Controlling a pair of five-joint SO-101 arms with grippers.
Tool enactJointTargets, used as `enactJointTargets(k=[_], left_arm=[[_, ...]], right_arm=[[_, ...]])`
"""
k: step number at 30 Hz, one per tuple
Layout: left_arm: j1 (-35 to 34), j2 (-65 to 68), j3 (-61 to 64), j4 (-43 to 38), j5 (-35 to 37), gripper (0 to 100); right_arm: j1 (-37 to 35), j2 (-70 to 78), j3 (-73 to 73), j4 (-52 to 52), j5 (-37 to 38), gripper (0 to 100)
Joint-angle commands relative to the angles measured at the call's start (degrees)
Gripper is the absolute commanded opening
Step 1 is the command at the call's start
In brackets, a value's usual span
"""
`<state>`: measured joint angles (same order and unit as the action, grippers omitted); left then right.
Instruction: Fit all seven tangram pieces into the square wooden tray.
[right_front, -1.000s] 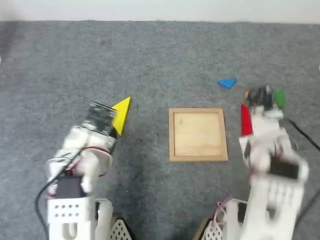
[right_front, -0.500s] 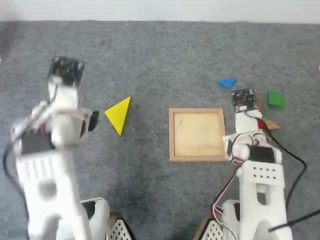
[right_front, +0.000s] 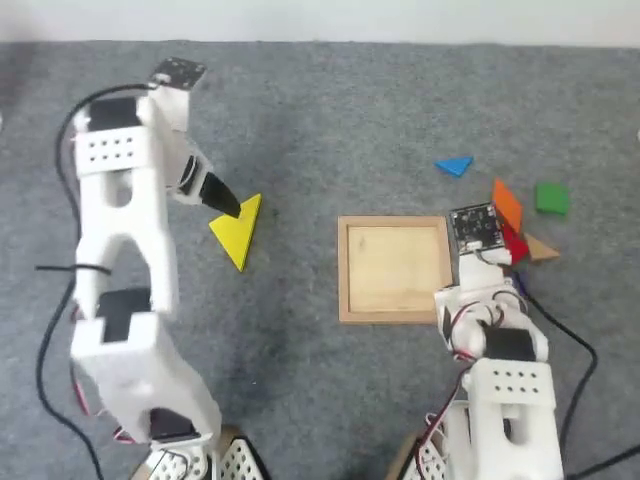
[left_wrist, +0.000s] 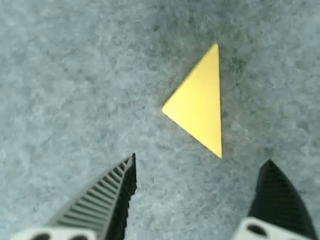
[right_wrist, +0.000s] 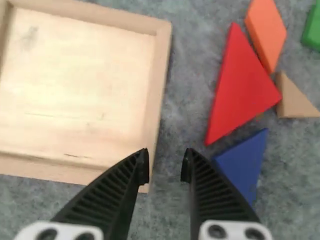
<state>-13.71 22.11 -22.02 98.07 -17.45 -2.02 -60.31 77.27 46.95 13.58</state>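
Observation:
The square wooden tray lies mid-table with nothing in it. A yellow triangle lies flat to its left. My left gripper hangs open just short of that yellow triangle, and one dark finger shows beside it from above. My right gripper hovers over the tray's right rim, partly open and nothing held. Beside it lie a red triangle, an orange parallelogram, a tan triangle and a dark blue triangle.
A green square and a small light blue triangle lie on the grey carpet behind and right of the tray. The right arm's body is folded close to the tray's right side. Bare carpet stretches between the yellow triangle and the tray.
The left arm has risen from its folded pose and swung out, bringing its gripper down by the yellow triangle. The right arm has drawn back from the pieces to the tray's right edge.

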Motion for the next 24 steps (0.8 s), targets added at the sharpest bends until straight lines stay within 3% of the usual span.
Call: enactJointTargets(k=[1,6,16,24], left_arm=[[0.97,4.04,-5.14,1.49,1.23,37],[-0.53,9.05,-5.14,-3.87,1.23,37],[4.04,18.81,-4.00,-5.80,0.00,37],[2.37,23.82,-4.26,-8.62,-0.09,37]], right_arm=[[-1.01,-2.68,0.18,-0.92,1.23,13.1],[-1.01,-2.86,0.18,-0.84,1.23,13.1],[-1.27,-2.86,0.18,-0.84,1.14,13.1],[-1.27,-3.12,0.18,-0.57,1.23,13.1]])
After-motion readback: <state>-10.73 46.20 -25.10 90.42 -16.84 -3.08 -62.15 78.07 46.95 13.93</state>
